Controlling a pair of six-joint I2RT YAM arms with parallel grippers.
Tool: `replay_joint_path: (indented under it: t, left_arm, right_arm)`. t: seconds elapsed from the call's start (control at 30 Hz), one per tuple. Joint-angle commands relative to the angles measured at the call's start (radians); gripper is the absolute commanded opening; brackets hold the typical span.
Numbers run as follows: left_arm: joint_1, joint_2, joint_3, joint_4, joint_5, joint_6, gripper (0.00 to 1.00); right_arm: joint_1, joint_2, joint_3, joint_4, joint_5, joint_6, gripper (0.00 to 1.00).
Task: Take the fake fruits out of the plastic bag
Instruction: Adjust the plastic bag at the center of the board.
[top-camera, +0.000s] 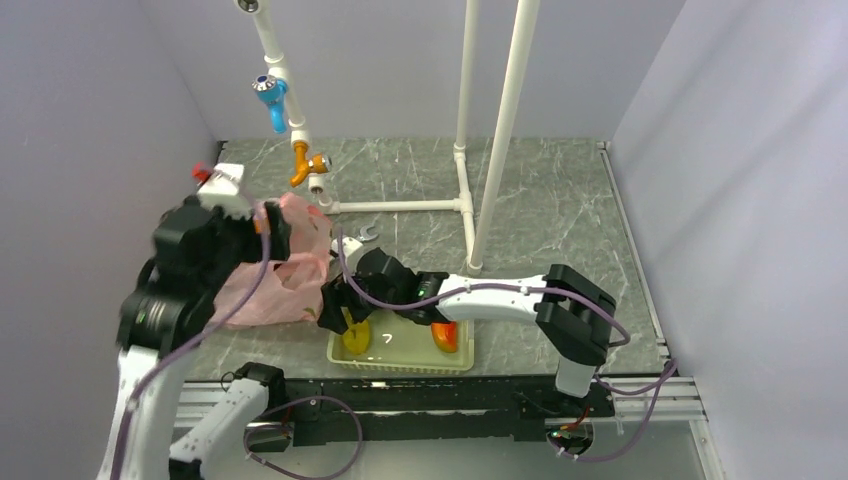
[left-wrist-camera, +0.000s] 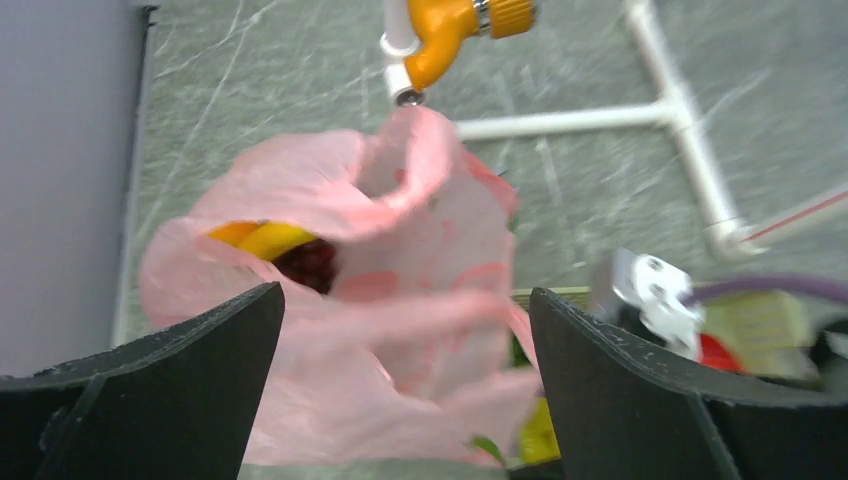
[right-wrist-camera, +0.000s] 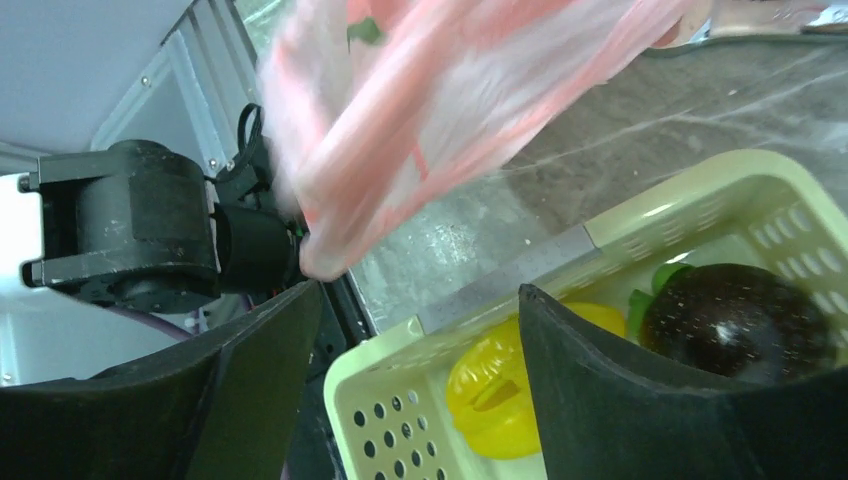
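Observation:
The pink plastic bag (top-camera: 285, 270) lies crumpled on the table, left of the pale green basket (top-camera: 400, 362). In the left wrist view the bag (left-wrist-camera: 400, 300) gapes open, showing a yellow-orange fruit (left-wrist-camera: 262, 238) and the dark grape bunch (left-wrist-camera: 310, 265) inside. My left gripper (top-camera: 272, 235) is open, with its jaws (left-wrist-camera: 405, 340) wide apart just over the bag. My right gripper (top-camera: 335, 310) is open and empty (right-wrist-camera: 420, 330) over the basket's left corner (right-wrist-camera: 385, 400), just right of the bag (right-wrist-camera: 450, 100). A yellow fruit (right-wrist-camera: 495, 400) lies in the basket.
The basket also holds a dark round fruit (right-wrist-camera: 735, 320) and a red-orange mango-like fruit (top-camera: 447, 335). A white pipe frame (top-camera: 465, 205) with an orange fitting (top-camera: 305, 165) and a blue one (top-camera: 272, 95) stands behind the bag. A silver wrench (top-camera: 365, 235) lies nearby. Grey walls enclose the table.

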Motion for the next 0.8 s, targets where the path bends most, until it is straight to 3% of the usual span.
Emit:
replay_joint_path:
  t: [0.0,0.13,0.17,0.23,0.27,0.37,0.53,0.67,0.77]
  left_arm:
    - [-0.002,-0.215,-0.064,-0.094,0.087,-0.221,0.98]
    - [-0.002,-0.399,-0.228,-0.073,0.204,-0.287,0.92]
    - [-0.002,-0.423,-0.262,-0.071,0.189,-0.318,0.88]
    - [-0.002,-0.445,-0.321,-0.066,0.145,-0.413,0.7]
    - [-0.002,-0.447,-0.346,-0.045,0.145,-0.463,0.69]
    - [-0.002,-0.457,-0.418,0.061,0.168,-0.529,0.86]
    - [-0.002,-0.37,-0.434,0.216,0.14,-0.351,0.92]
    - [-0.002,-0.251,-0.389,0.236,0.04,-0.191,0.88]
    - [-0.002,-0.206,-0.396,0.294,0.061,-0.036,0.87]
  right_arm:
    - [0.007,-0.092,-0.032,0.018,0.015,-0.121,0.79]
    - [0.005,-0.147,-0.065,0.029,0.005,-0.166,0.85]
    - [-0.001,-0.162,-0.075,0.036,0.005,-0.168,0.86]
    - [-0.019,-0.185,-0.087,0.044,-0.008,-0.156,0.86]
    - [-0.03,-0.193,-0.091,0.046,-0.016,-0.146,0.86]
    - [-0.07,-0.219,-0.114,0.06,-0.03,-0.118,0.86]
    - [-0.13,-0.237,-0.153,0.068,-0.059,-0.088,0.86]
    - [-0.153,-0.27,-0.179,0.077,-0.062,-0.081,0.86]
    - [-0.157,-0.286,-0.182,0.073,-0.061,-0.096,0.86]
